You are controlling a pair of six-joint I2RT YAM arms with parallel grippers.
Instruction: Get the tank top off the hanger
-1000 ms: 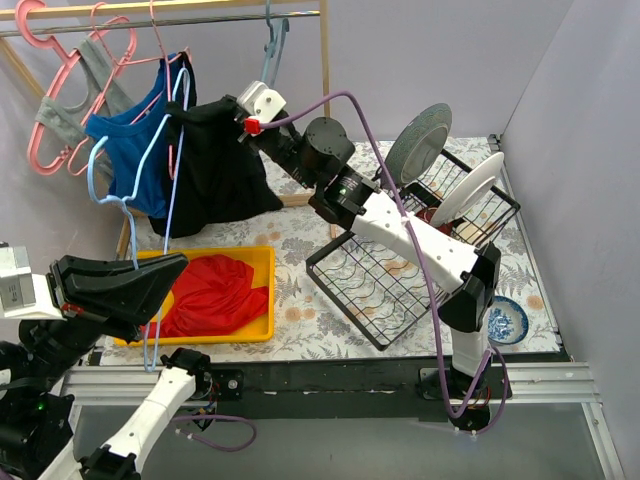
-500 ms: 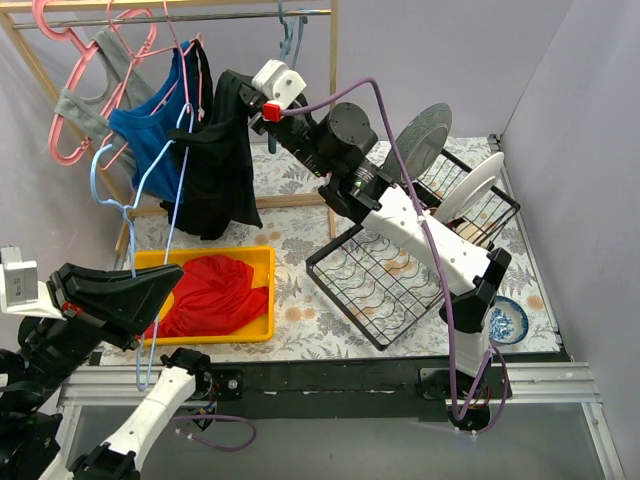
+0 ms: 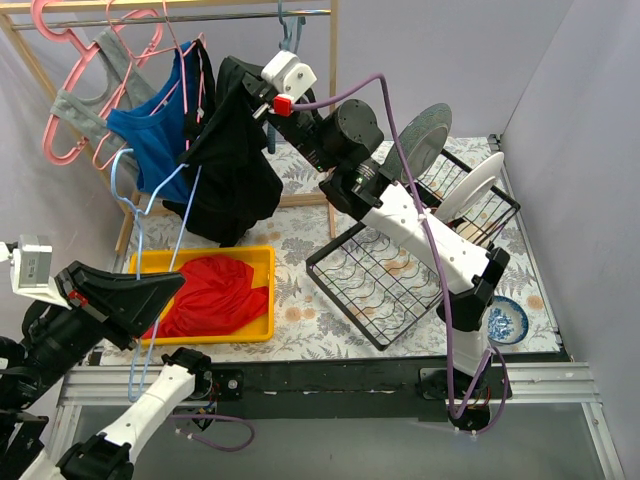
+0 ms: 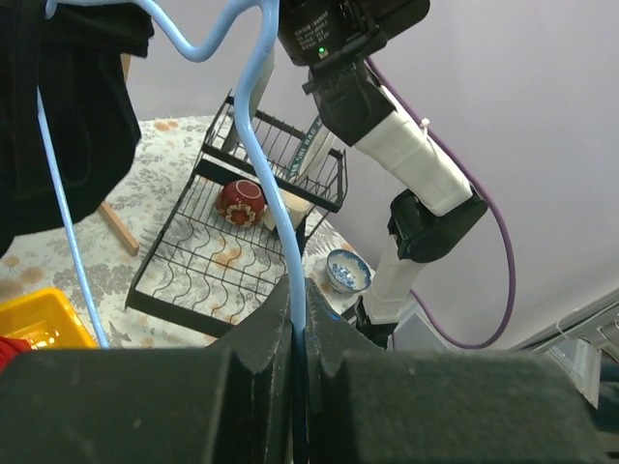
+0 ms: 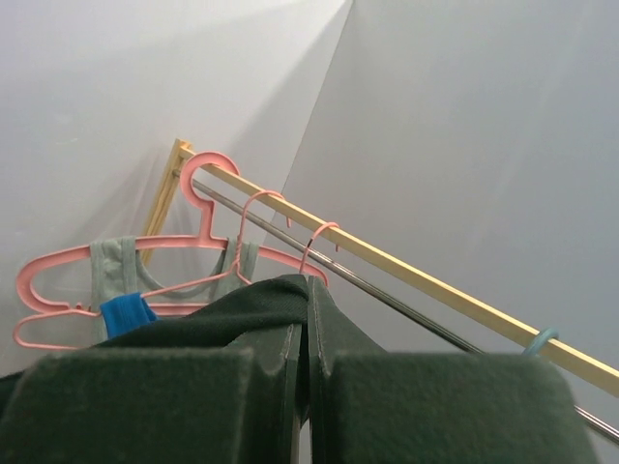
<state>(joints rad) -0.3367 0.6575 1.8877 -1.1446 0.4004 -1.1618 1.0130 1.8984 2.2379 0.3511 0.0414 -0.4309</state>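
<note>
The black tank top (image 3: 232,170) hangs in the air in front of the clothes rack. My right gripper (image 3: 250,96) is shut on its upper edge and holds it up near the rail; the cloth shows pinched between the jaws in the right wrist view (image 5: 222,324). The light blue wire hanger (image 4: 269,193) runs up from my left gripper (image 3: 176,280), which is shut on its lower wire (image 4: 298,290). The hanger's upper part still reaches into the black cloth (image 4: 58,116).
A wooden rack with a metal rail (image 3: 200,14) holds pink hangers, a grey top (image 3: 88,100) and a blue tank top (image 3: 155,140). A yellow tray (image 3: 258,262) holds red cloth (image 3: 215,290). A black dish rack (image 3: 380,285) with plates stands right, with a bowl (image 3: 505,320) beside it.
My right gripper has lifted the black tank top up and to the right, toward the rail. The left gripper and the blue hanger have shifted slightly, and the cloth is pulled along the hanger.
</note>
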